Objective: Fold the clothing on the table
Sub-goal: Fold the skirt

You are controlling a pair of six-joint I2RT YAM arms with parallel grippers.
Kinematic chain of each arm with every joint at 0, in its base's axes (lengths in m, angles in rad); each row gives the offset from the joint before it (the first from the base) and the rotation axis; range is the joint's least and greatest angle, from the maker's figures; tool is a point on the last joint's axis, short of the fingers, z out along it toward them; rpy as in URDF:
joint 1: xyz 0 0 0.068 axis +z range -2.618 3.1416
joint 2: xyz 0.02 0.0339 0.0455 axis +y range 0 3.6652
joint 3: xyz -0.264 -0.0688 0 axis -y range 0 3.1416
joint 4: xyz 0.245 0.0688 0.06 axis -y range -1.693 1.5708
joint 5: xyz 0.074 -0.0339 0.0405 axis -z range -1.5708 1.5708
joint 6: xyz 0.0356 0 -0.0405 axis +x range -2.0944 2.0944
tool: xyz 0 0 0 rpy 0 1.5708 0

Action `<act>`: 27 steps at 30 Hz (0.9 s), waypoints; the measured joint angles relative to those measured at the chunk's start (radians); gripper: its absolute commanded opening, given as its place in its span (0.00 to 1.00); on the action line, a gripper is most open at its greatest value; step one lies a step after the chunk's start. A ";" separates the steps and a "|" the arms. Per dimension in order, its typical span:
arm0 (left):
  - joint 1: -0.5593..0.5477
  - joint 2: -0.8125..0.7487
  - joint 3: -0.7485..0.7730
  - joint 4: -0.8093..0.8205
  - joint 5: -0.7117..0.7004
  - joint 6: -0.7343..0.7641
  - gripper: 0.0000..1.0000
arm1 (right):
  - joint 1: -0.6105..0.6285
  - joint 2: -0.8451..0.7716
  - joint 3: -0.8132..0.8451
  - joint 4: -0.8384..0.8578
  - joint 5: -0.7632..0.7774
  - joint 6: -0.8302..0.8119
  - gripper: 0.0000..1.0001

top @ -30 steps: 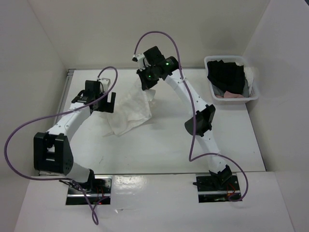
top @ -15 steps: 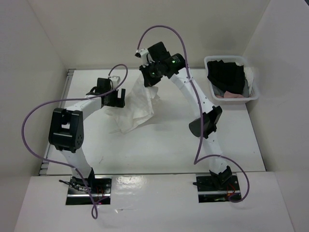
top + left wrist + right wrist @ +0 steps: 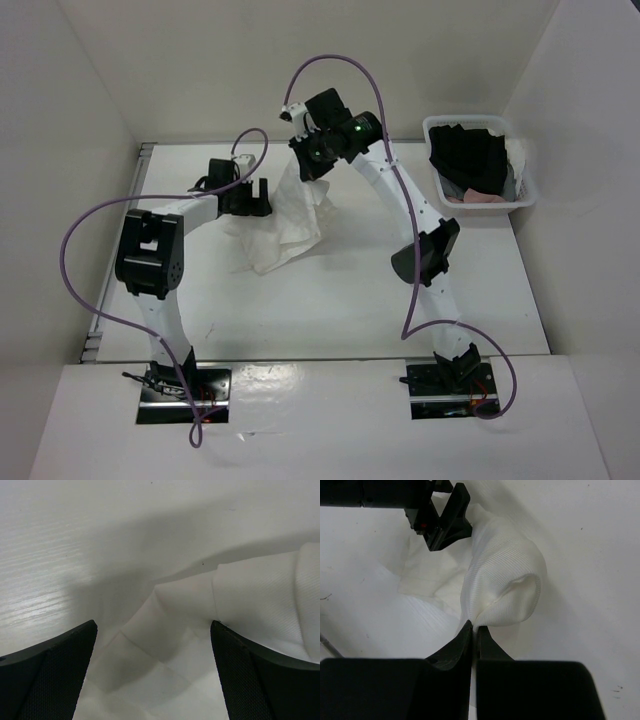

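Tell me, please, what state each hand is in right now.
Left hand: open, holding nothing, poised over the clothing.
Right hand: closed, pinching a fold of the clothing.

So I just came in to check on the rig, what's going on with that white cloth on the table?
The two arms are working on folding the white clothing. The right gripper is shut on one edge of it and holds that edge raised off the table, with the rest lying crumpled below. The left gripper is open, low over another part of the cloth, and grips nothing. No neat fold is made yet.
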 measured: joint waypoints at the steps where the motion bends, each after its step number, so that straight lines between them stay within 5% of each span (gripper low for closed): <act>1: 0.000 0.000 0.000 0.006 0.001 -0.002 1.00 | 0.003 0.001 0.000 0.000 0.002 0.000 0.00; 27: 0.005 0.041 0.085 0.005 0.069 -0.111 1.00 | 0.096 0.034 0.000 0.000 0.054 0.000 0.00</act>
